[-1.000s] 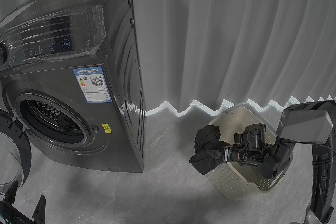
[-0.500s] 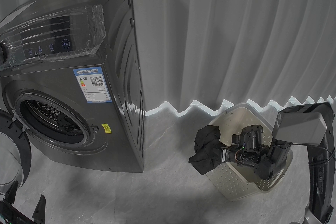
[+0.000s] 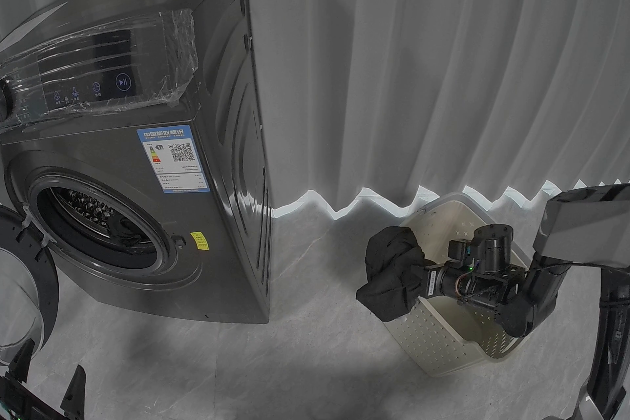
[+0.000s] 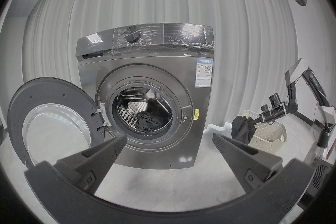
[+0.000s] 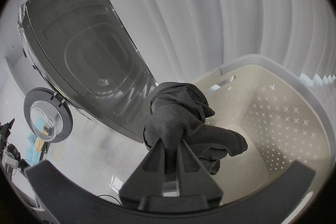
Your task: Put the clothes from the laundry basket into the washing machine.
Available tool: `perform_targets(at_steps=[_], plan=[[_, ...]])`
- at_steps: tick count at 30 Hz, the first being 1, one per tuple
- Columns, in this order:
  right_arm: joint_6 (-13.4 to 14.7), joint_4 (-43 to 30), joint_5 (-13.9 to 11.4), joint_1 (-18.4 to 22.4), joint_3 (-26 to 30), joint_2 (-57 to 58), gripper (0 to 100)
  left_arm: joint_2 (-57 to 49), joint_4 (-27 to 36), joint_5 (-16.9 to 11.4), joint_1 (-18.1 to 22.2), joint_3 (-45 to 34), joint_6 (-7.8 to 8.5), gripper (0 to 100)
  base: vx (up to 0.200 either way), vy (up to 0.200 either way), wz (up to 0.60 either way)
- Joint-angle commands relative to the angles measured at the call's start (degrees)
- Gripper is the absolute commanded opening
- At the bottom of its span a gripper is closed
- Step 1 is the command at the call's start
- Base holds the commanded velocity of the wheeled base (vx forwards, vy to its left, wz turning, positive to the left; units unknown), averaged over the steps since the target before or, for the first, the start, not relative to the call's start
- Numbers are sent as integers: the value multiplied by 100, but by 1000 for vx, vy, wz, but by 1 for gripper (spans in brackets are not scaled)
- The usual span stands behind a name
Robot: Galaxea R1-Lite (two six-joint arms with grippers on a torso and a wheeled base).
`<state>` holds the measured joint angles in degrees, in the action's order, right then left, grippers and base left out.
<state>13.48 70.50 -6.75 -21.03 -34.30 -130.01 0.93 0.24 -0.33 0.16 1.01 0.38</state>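
With our right gripper (image 5: 171, 154) clamped on a dark garment (image 3: 392, 277) at the left rim of the laundry basket (image 3: 453, 339) and our left gripper (image 4: 168, 136) wide and empty, we are mid-carry, and next, we judge, comes a leftward swing into the open drum of the washing machine (image 3: 131, 191).
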Motion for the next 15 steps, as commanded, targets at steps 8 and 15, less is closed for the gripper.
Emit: perform_targets(at_steps=[8,15], plan=[[23,667,-10,-244,969,1848,0,-93,2,-2,2,-92,-3,100,0,0,0],[14,553,166,-613,1172,3272,0,-93,2,-2,2,-92,6,100,0,0,0]])
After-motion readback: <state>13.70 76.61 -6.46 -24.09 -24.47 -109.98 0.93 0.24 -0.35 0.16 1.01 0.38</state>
